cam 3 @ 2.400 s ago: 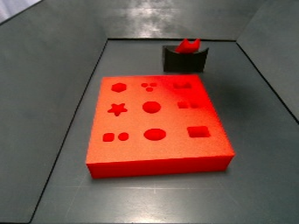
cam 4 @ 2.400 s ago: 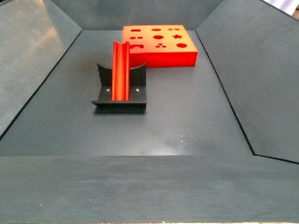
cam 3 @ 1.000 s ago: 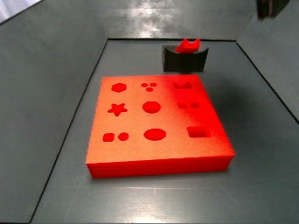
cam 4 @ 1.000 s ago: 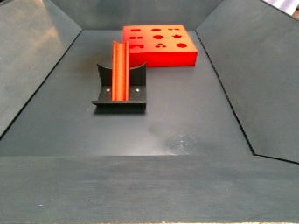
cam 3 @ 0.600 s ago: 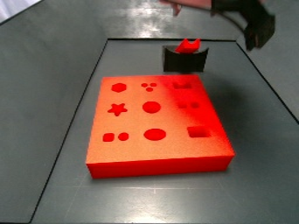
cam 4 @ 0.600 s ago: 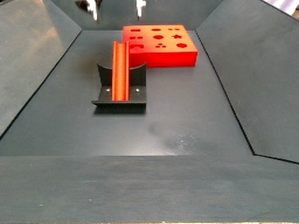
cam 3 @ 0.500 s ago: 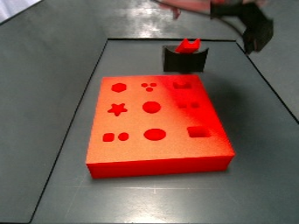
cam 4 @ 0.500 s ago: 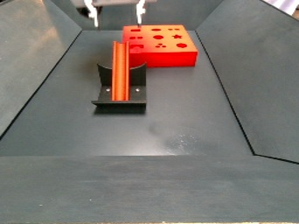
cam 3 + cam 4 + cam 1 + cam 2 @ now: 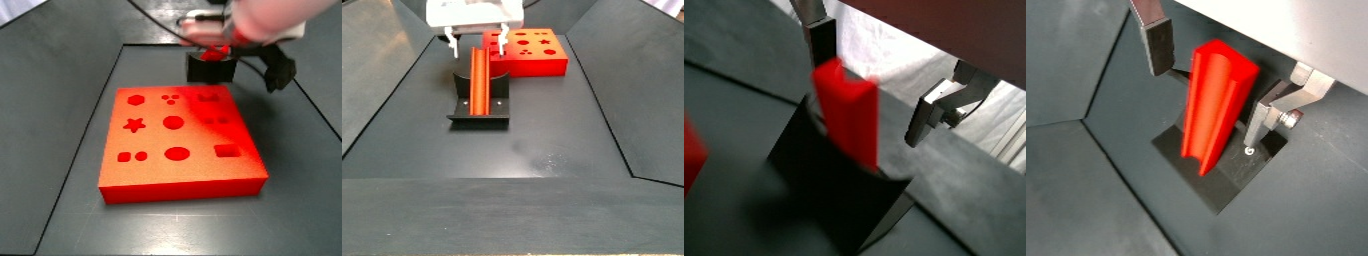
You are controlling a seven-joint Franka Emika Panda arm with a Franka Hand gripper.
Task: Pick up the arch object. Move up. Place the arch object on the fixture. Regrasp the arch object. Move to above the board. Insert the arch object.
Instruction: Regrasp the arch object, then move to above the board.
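arch object: long slim red prism lying in the fixture's curved top; its far end sits between the gripper fingers, no contact visible in either wrist view
fixture: dark block on a base plate, standing on the surface just beside the board's near edge; holds the arch object lengthwise
gripper: low over the far end of the arch object, fingers spread either side of it, released, not grasping; white body above
fingers: flat silver plates with dark pads; one on each side of the red prism, gaps visible in both wrist views
board: large red-orange slab with shaped cut-outs (star, circles, oval, square), flat on the surface, beyond the fixture in a side view
surface: dark grey, sloped dark walls around it
writing/labels: none readable on any item
obstruction: in a side view the blurred gripper and arm cover part of the arch object; a dark cable runs from the arm to the top of the frame
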